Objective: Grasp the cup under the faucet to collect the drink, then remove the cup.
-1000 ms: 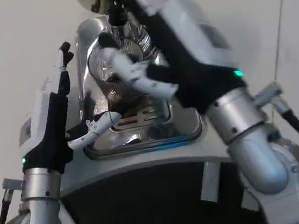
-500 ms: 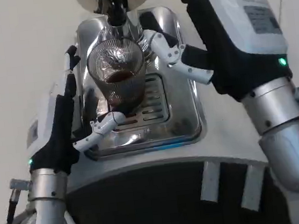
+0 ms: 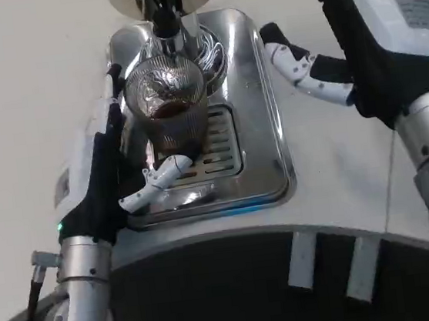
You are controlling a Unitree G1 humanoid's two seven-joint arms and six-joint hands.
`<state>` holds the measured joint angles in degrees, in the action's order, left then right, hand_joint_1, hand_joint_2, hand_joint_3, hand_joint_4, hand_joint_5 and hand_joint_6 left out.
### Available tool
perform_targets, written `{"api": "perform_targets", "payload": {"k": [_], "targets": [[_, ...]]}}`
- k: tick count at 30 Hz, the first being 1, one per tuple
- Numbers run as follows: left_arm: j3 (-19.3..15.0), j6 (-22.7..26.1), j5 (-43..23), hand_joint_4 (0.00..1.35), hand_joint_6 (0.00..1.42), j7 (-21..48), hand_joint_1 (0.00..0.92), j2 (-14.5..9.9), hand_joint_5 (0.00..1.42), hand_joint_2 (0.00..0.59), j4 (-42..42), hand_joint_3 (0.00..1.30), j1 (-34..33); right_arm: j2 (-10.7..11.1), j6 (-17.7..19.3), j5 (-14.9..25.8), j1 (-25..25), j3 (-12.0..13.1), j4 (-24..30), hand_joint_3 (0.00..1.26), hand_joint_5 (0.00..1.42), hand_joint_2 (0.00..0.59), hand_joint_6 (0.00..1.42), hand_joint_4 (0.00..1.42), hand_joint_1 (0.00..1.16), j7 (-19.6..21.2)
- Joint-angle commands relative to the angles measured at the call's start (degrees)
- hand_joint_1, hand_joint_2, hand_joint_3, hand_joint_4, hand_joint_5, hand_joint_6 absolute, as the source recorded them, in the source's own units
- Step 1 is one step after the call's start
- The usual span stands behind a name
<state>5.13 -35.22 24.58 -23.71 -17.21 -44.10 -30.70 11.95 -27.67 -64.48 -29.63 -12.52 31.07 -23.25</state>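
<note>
The ribbed glass cup (image 3: 168, 108) stands on the slotted grate of the steel drip tray (image 3: 261, 124), directly under the faucet (image 3: 164, 23), with a dark drink already pooled in its lower part. The left hand (image 3: 104, 177) is set against the cup's left side, palm turned toward the glass, its thumb (image 3: 159, 181) reaching across the grate just in front of the base — the fingers are spread around the cup rather than closed on it, and whether they touch the glass cannot be told. The right hand (image 3: 356, 43) hangs above the white surface (image 3: 29, 96) to the right of the tray, fingers apart and holding nothing, well clear of the cup. By the look of it the collecting step is about over and the removal is at hand — the next move calls for the left hand to close firmly on the glass, then bring it straight out from under the spout, kept upright so the drink does not slop.
</note>
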Motion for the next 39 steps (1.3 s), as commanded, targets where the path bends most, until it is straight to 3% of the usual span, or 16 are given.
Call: {"api": "perform_targets", "payload": {"k": [1, 11, 18, 22, 23, 25, 26, 27, 30, 33, 36, 39], "targets": [[0.19, -0.08, 0.36, 0.0, 0.06, -1.82, 0.317, 0.22, 0.04, 0.045, -1.57, 0.0, -0.71, 0.49, 0.57, -1.38, 0.19, -0.76, 0.92, 0.0, 0.0, 0.474, 0.0, 0.0, 0.4, -3.97], [0.34, 0.12, 0.97, 0.0, 0.07, -2.07, 0.316, -0.98, 0.05, 0.046, -1.12, 0.0, -0.72, -0.33, 0.7, -4.48, -4.59, -2.85, -1.14, 0.0, 0.0, 0.496, 0.0, 0.0, 0.4, -9.26], [0.87, 0.36, 1.66, 0.0, 0.07, -1.35, 0.294, -1.94, 0.05, 0.046, 0.86, 0.0, -0.13, 2.57, 3.26, -4.95, -2.46, -2.45, -2.04, 0.0, 0.0, 0.516, 0.0, 0.0, 0.38, -10.01], [0.96, 0.45, 1.67, 0.0, 0.07, -0.97, 0.292, -2.63, 0.05, 0.046, 2.43, 0.0, 0.96, 2.8, 3.54, -4.79, -2.27, -2.33, -2.04, 0.0, 0.0, 0.516, 0.0, 0.0, 0.37, -9.93], [0.98, 0.5, 1.64, 0.0, 0.07, -0.85, 0.292, -2.75, 0.05, 0.046, 2.86, 0.0, 1.24, 4.03, 7.25, -2.0, 10.6, -0.12, 1.45, 0.0, 0.0, 0.516, 0.0, 0.0, 0.37, -2.2], [0.99, 0.57, 1.56, 0.0, 0.07, -0.58, 0.292, -2.95, 0.05, 0.046, 3.62, 0.0, 1.69, 5.65, 13.13, 2.07, 28.29, 3.2, 5.56, 0.0, 0.0, 0.516, 0.0, 0.0, 0.37, 9.05], [0.96, 0.56, 1.5, 0.0, 0.07, -0.45, 0.292, -3.03, 0.05, 0.046, 3.97, 0.0, 1.87, 5.95, 15.48, 3.77, 33.76, 4.49, 6.0, 0.0, 0.0, 0.516, 0.0, 0.0, 0.37, 13.11], [0.93, 0.55, 1.46, 0.0, 0.07, -0.38, 0.292, -3.08, 0.05, 0.046, 4.16, 0.0, 1.97, 5.77, 17.09, 5.29, 36.23, 5.48, 5.42, 0.0, 0.0, 0.515, 0.0, 0.0, 0.37, 15.51], [0.81, 0.48, 1.32, 0.0, 0.07, -0.08, 0.292, -3.27, 0.05, 0.046, 4.95, 0.0, 2.32, 5.34, 20.52, 8.62, 40.24, 7.65, 4.37, 0.0, 0.0, 0.515, 0.0, 0.0, 0.36, 20.17], [0.7, 0.71, 1.3, 0.0, 0.07, 0.26, 0.292, -3.57, 0.05, 0.046, 6.58, 0.0, 3.08, 3.78, 22.19, 13.06, 41.66, 9.61, 4.57, 0.0, 0.0, 0.515, 0.0, 0.0, 0.36, 22.2], [0.47, 1.01, 1.11, 0.0, 0.07, 0.58, 0.292, -3.64, 0.05, 0.046, 7.54, 0.0, 3.66, 3.58, 21.72, 12.87, 40.29, 9.58, 5.66, 0.0, 0.0, 0.515, 0.0, 0.0, 0.36, 21.53], [0.21, 1.2, 0.9, 0.0, 0.07, 0.83, 0.288, -3.53, 0.05, 0.047, 8.46, 0.0, 4.33, 3.9, 20.05, 10.2, 37.74, 8.8, 6.92, 0.0, 0.0, 0.515, 0.0, 0.0, 0.36, 18.7]]}}
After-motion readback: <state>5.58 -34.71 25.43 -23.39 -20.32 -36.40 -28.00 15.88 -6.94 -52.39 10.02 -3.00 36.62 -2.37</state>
